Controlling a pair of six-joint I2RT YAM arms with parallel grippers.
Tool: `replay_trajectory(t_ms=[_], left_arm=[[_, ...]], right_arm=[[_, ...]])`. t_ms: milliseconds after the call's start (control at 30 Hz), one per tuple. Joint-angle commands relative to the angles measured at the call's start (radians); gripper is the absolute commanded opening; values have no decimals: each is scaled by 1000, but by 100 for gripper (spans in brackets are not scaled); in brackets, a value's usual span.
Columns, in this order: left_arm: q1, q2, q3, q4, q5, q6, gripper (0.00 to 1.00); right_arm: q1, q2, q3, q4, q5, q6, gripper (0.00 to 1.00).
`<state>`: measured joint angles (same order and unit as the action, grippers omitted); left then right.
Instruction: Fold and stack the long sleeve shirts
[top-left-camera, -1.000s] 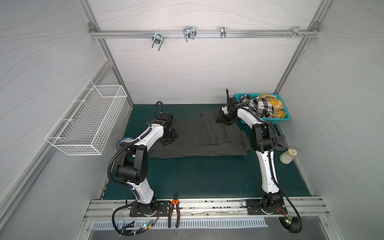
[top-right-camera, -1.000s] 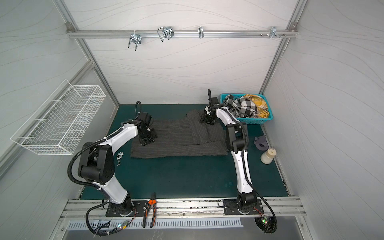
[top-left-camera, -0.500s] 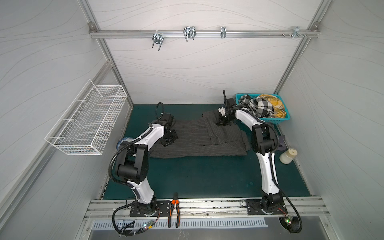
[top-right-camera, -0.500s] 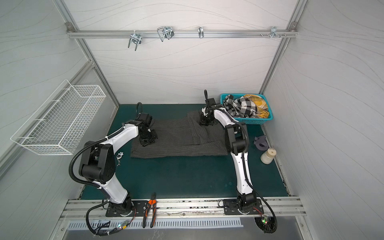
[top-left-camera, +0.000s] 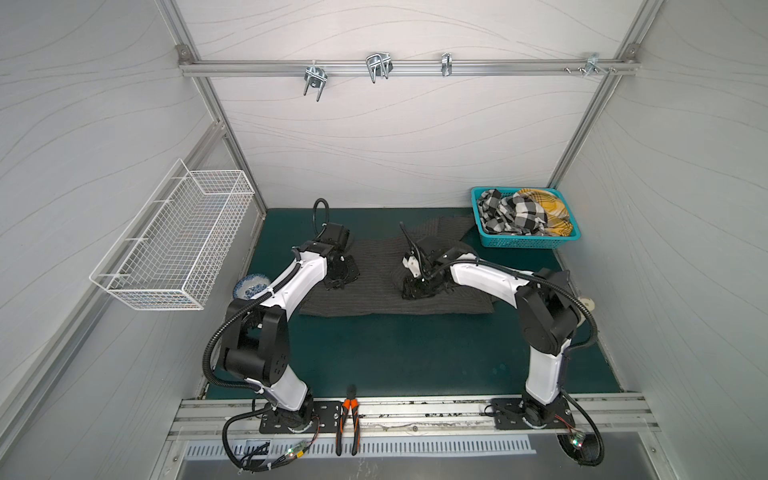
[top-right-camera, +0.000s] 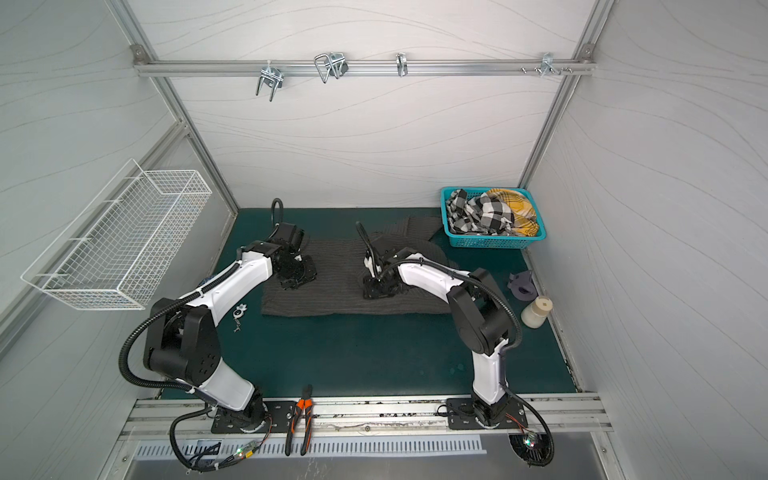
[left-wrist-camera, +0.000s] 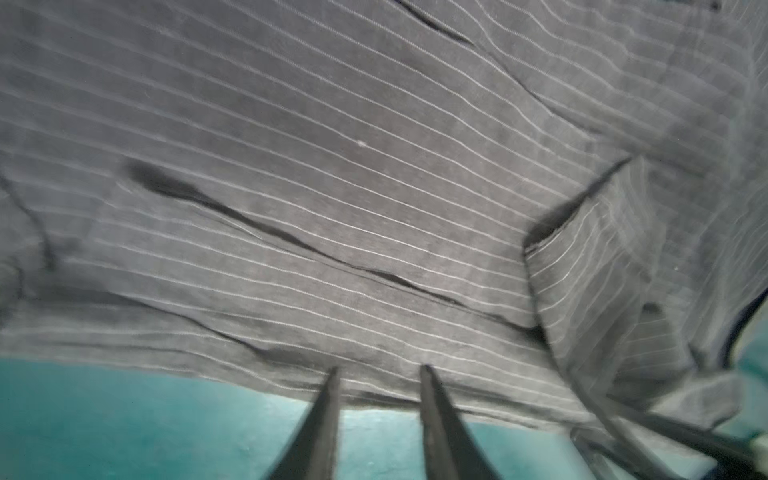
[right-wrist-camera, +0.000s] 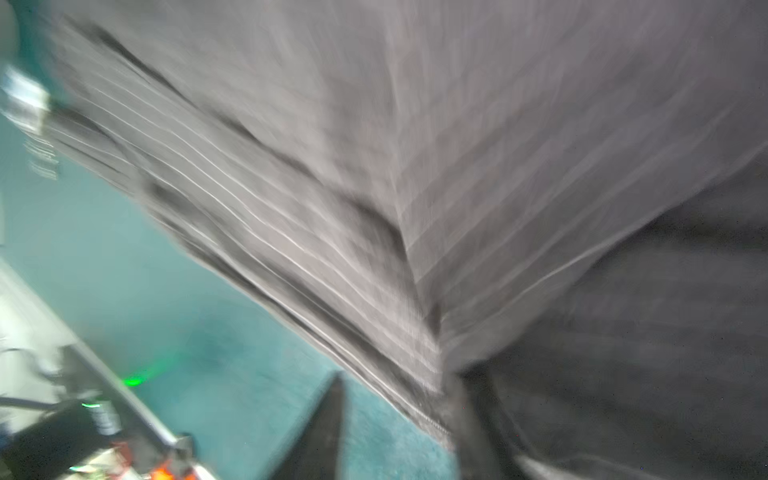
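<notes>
Green table mat fills the floor; the wide front half, between the shirt and the metal rail, is bare in both top views. The dark pinstriped shirt lies flat at back middle, its front edge roughly straight, and one rumpled part runs up toward the blue basket. That basket sits in the back right corner, full of checked cloth. A white wire basket hangs on the left wall, clear of the mat. The left gripper is held above the shirt's left end. The left wrist view adds what the top views can't: its fingers stand a narrow gap apart at the shirt's hem, with mat and cloth edge showing between them and nothing pinched. The right gripper is low on the shirt's middle, by a raised fold. The right wrist view is blurred; one finger shows over the mat, dark cloth covers the other side, so I can't tell if it grips. Pliers lie on the front rail. A cream jar at the right mat edge shows whole in a top view. A patterned bowl by the left arm shows in a top view only.
</notes>
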<state>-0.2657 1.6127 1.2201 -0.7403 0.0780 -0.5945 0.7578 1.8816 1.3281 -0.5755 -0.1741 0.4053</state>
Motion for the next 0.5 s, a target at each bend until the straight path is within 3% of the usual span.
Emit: replay_trajectory(t_ms=[0, 167, 300, 467], left_arm=[[-67, 34, 100, 44, -25, 52, 42], [-218, 199, 327, 52, -61, 163, 51], [-333, 433, 614, -56, -142, 246, 55], [-406, 695, 941, -197, -207, 343, 62]], right_arm=[[3, -191, -75, -22, 158, 152, 64], [-127, -406, -159, -116, 232, 277, 76], [-294, -454, -228, -139, 124, 291, 70], [-421, -468, -327, -90, -15, 279, 62]])
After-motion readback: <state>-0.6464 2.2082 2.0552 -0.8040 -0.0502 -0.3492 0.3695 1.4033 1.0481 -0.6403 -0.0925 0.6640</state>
